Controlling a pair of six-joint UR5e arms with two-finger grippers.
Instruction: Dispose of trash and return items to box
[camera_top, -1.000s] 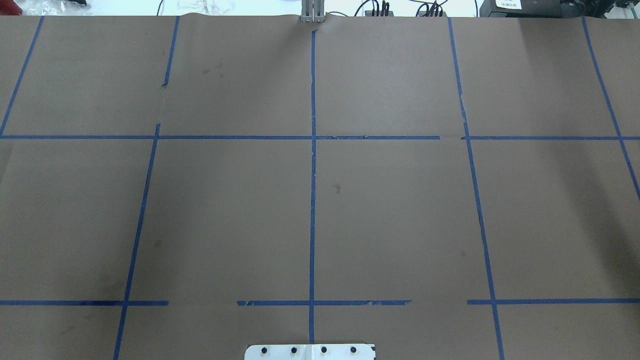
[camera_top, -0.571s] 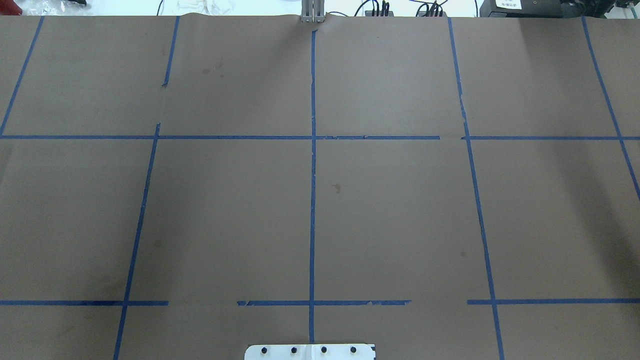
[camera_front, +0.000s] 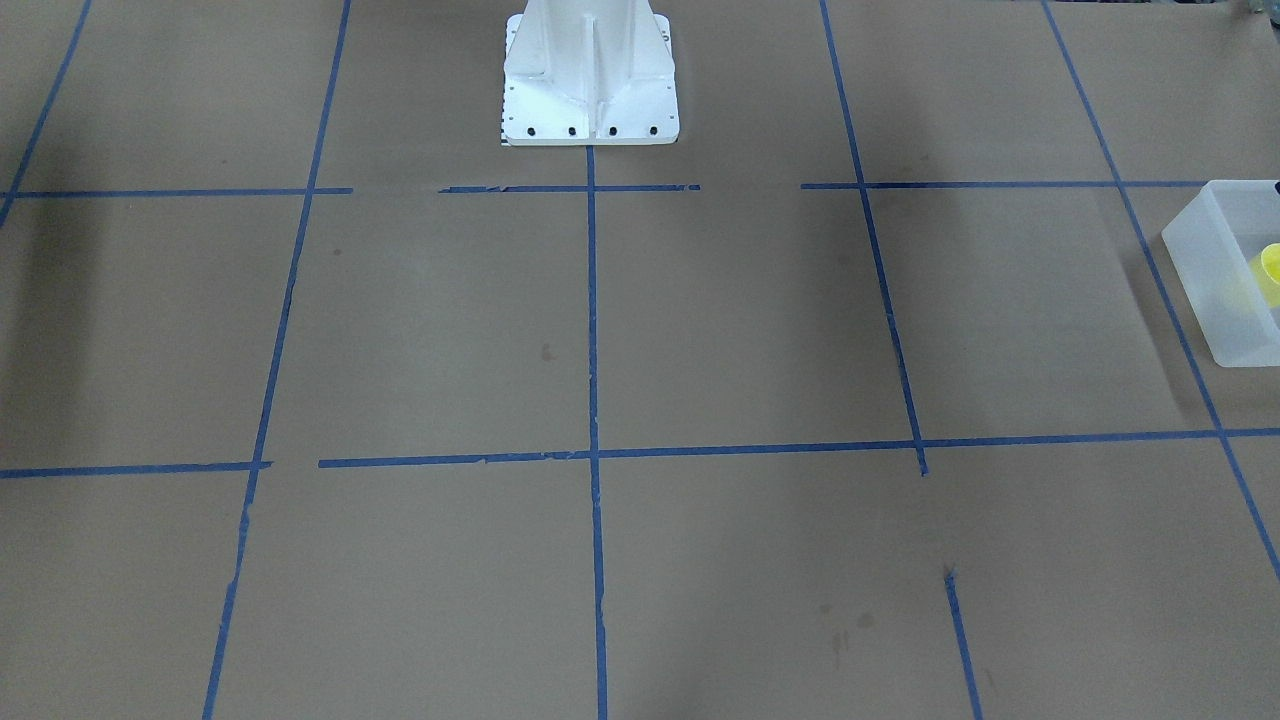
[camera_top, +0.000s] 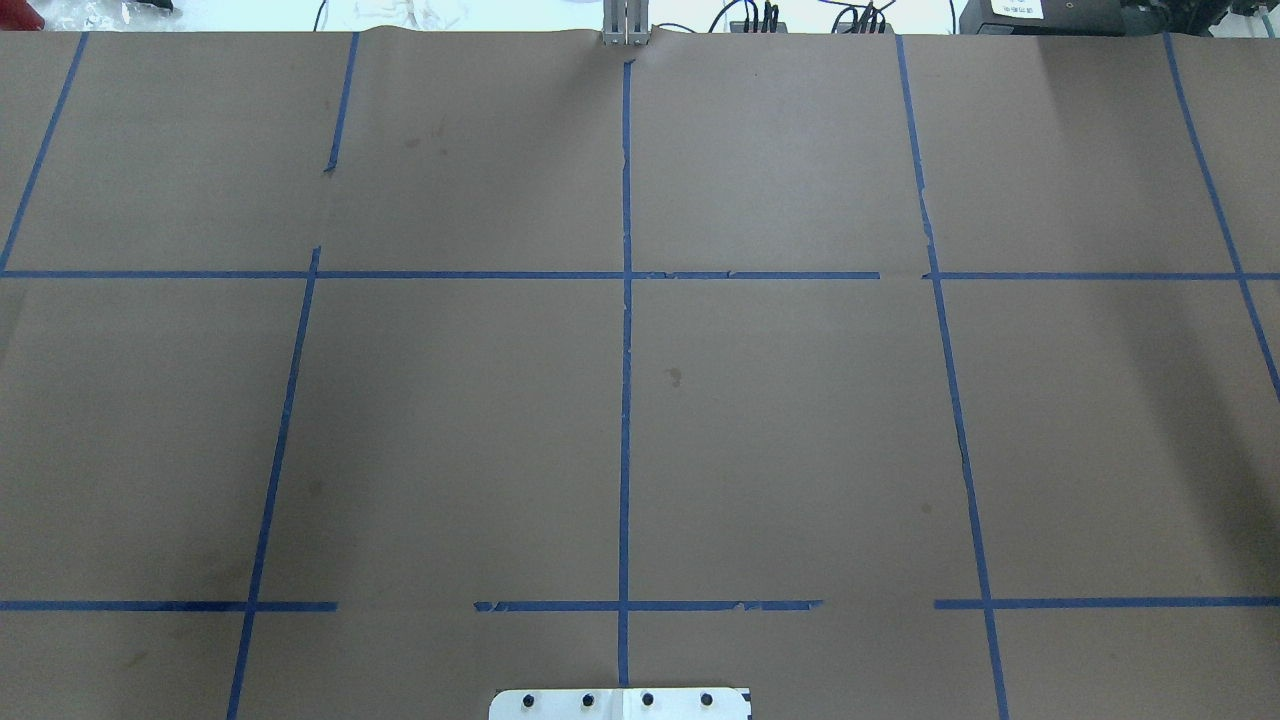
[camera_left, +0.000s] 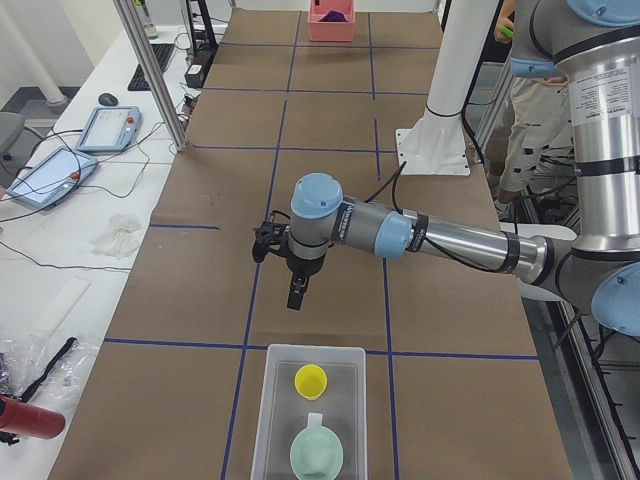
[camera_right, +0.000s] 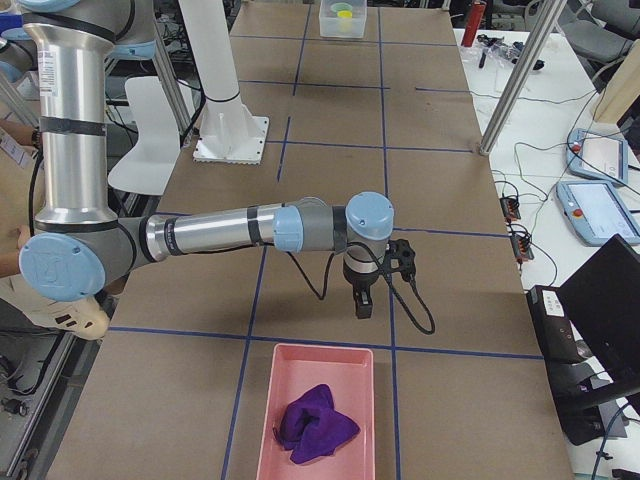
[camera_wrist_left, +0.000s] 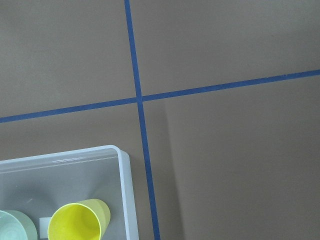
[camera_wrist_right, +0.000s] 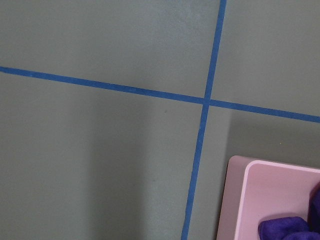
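Observation:
The yellow cup (camera_left: 310, 380) stands upright inside the frosted white box (camera_left: 268, 400) at the table's left end, next to a mint-green bowl (camera_left: 316, 455). The left wrist view shows the cup (camera_wrist_left: 75, 222) and the box's corner (camera_wrist_left: 125, 195); the front view shows both at its right edge, cup (camera_front: 1270, 272) and box (camera_front: 1200, 270). My left gripper (camera_left: 298, 295) hangs over the bare table just short of the box. My right gripper (camera_right: 363, 305) hangs just short of the pink tray (camera_right: 255, 400). Both show only in the side views, so I cannot tell whether they are open or shut.
The pink tray holds a crumpled purple cloth (camera_right: 312, 422) and shows in the right wrist view (camera_wrist_right: 240, 200). The white robot base (camera_front: 590, 80) stands at mid-table. Brown paper with blue tape lines (camera_top: 626, 400) covers the table. An operator (camera_left: 520, 130) stands behind the robot.

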